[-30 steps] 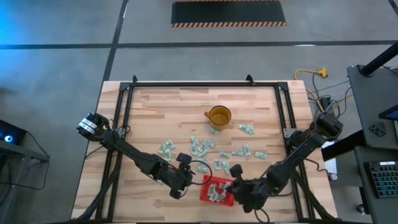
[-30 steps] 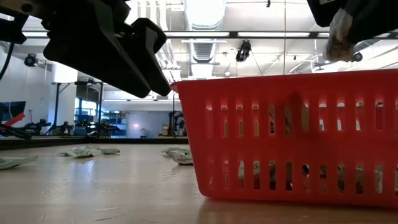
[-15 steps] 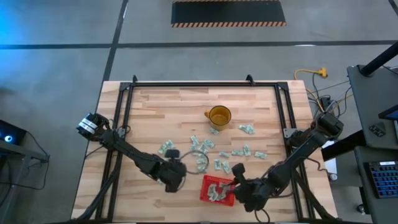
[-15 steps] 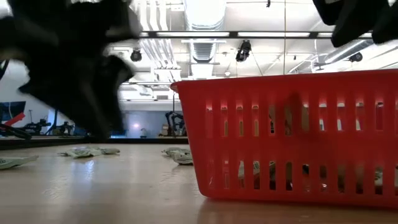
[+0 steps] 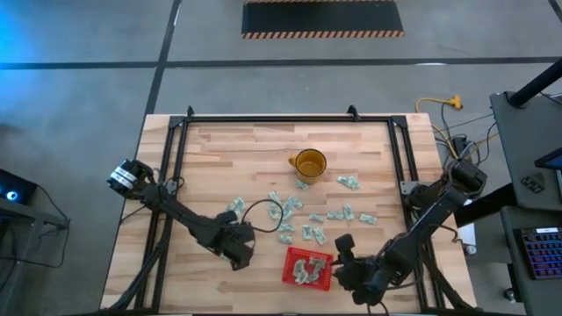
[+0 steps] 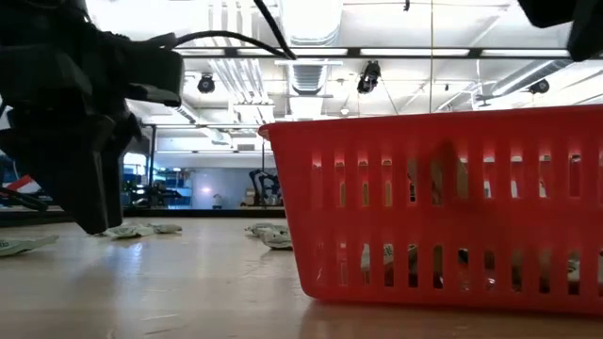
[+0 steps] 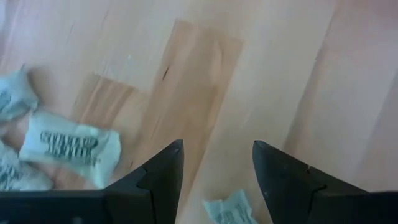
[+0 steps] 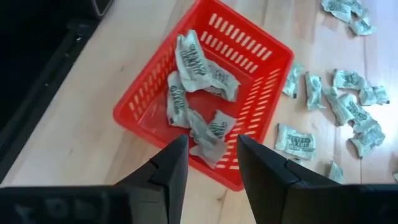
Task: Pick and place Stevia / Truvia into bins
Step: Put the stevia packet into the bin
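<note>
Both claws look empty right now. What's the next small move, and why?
Probably lower the left claw onto the packet lying just ahead of it and close. Its fingers stand open over bare wood with nothing between them, and many packets still lie loose on the table. The right claw is also open and empty, beside the red basket, which already holds several packets.

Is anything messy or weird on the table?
Yes: many packets lie scattered loose across the wooden table, some crumpled, while only a few sit in the red basket. The yellow mug stands upright.
</note>
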Available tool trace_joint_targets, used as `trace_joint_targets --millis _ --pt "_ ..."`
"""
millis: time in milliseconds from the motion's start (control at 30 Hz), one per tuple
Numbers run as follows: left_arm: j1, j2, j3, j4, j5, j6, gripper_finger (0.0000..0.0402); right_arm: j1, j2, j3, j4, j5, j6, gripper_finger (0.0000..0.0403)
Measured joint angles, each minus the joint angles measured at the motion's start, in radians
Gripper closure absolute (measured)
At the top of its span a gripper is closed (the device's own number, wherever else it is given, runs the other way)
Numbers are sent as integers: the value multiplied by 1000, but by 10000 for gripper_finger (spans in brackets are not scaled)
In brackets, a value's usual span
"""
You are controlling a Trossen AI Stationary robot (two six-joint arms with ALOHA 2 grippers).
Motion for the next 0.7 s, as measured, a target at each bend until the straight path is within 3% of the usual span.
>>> trace_joint_targets --millis 267,700 --pt "-22 0 0 -103 9 -183 226 7 0 -2 -1 0 37 291" --pt "-88 0 16 -97 26 -279 226 7 0 -3 -3 0 37 305"
